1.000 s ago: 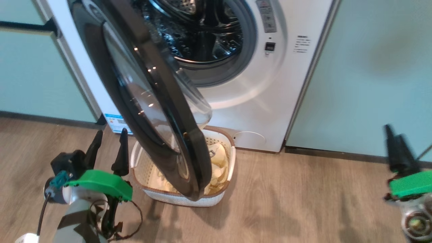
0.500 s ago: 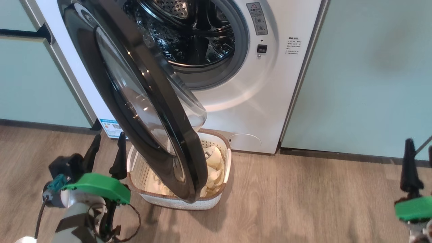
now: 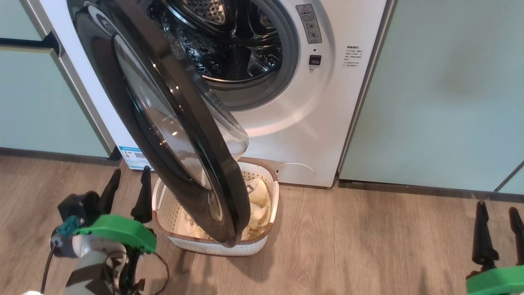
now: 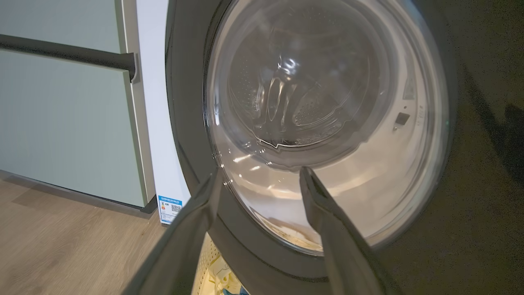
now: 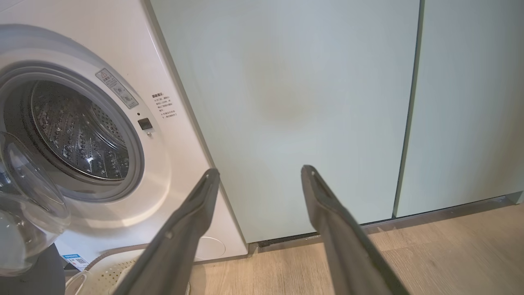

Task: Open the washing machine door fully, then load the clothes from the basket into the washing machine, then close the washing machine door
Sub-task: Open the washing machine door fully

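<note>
The white washing machine [image 3: 327, 106] stands with its steel drum [image 3: 229, 45] exposed. The washing machine door [image 3: 123, 98], glossy black with a clear glass bowl, is swung about halfway out, its lower edge hanging over the basket [image 3: 213, 246]. The cream basket sits on the floor right before the machine, with pale yellow clothes [image 3: 260, 200] inside, partly hidden by the door. My left gripper [image 3: 131, 172] is open and empty, just left of the basket and close to the door's outer face [image 4: 188, 123]. My right gripper [image 3: 497, 207] is open and empty, far to the right, facing a cabinet.
Pale mint green cabinets [image 3: 442, 90] flank the machine on both sides; the left one [image 3: 37, 98] has a dark bar handle [image 4: 69, 53]. Wooden floor [image 3: 368, 246] stretches between the basket and my right gripper.
The head camera has shifted a little, so the whole scene sits further left. My right gripper has dropped lower and turned. The door and left gripper keep their places.
</note>
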`<state>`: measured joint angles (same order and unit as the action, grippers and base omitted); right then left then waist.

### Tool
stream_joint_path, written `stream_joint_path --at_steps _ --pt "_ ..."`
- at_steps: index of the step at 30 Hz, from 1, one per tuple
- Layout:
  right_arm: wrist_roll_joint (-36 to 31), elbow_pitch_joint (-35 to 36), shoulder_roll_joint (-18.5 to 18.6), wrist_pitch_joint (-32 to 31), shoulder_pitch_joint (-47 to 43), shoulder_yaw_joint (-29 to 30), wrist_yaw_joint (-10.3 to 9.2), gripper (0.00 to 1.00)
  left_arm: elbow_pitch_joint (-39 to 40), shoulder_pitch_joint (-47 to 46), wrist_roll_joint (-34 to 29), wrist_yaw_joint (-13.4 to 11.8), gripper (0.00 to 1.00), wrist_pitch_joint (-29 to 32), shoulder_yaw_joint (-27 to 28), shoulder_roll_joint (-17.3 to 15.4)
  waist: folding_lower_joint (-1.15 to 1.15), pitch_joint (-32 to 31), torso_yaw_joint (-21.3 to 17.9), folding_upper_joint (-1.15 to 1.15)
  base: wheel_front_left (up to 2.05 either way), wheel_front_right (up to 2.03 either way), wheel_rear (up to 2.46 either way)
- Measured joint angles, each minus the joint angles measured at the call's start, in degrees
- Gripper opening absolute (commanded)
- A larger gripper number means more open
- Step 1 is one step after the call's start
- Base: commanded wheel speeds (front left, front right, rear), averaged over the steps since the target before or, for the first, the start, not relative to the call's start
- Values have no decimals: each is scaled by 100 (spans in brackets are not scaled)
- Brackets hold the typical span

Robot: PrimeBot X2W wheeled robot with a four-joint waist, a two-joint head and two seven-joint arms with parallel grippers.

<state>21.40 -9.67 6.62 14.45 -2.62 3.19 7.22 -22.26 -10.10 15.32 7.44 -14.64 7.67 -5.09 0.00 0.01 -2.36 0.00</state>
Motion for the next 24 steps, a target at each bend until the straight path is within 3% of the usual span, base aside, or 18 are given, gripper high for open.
stream_joint_path --at_steps 24 --pt "-444 -31 -26 0 -54 30 0 100 -70 63 43 0 100 0 -15 -16 0 27 25 0 0 0 0"
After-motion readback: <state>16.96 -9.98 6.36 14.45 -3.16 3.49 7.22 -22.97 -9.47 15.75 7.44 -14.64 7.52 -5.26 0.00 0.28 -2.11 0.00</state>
